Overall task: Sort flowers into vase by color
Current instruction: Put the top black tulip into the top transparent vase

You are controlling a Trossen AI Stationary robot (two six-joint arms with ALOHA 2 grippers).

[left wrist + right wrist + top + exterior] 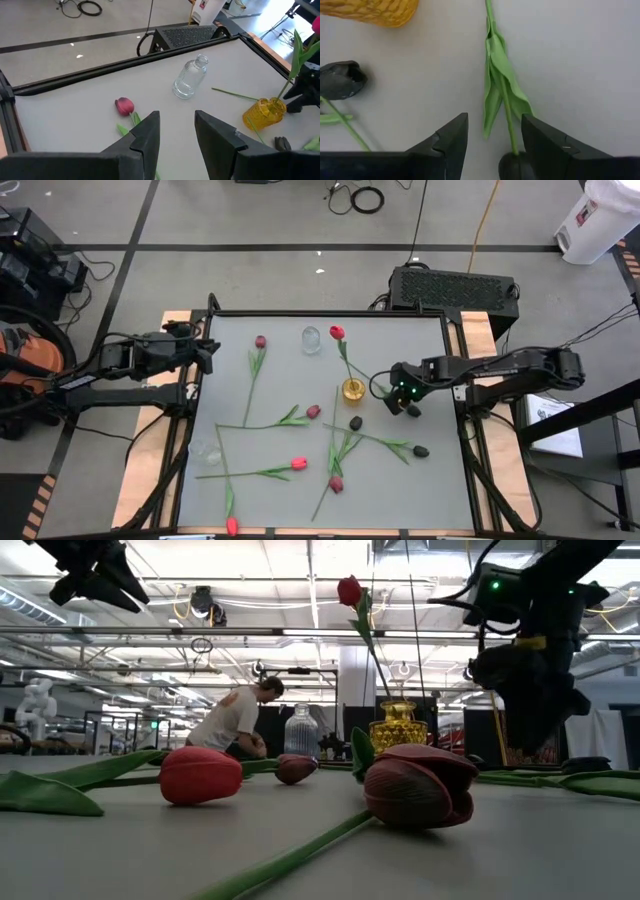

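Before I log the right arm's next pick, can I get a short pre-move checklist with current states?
1. Right gripper open: ok, fingers apart, nothing between them.
2. Target below it: ok, a green stem with leaves lies on the table between the fingers, a dark tulip head at the fingertips.
3. Yellow vase upright: ok, it already holds one red tulip.
4. Clear vase ready: ok, upright and holding no flower.
5. Left gripper out of the way: ok, open, at the table's left edge with a maroon tulip ahead of it.
6. Stem free of the neighbouring black tulip: ok, they lie apart.
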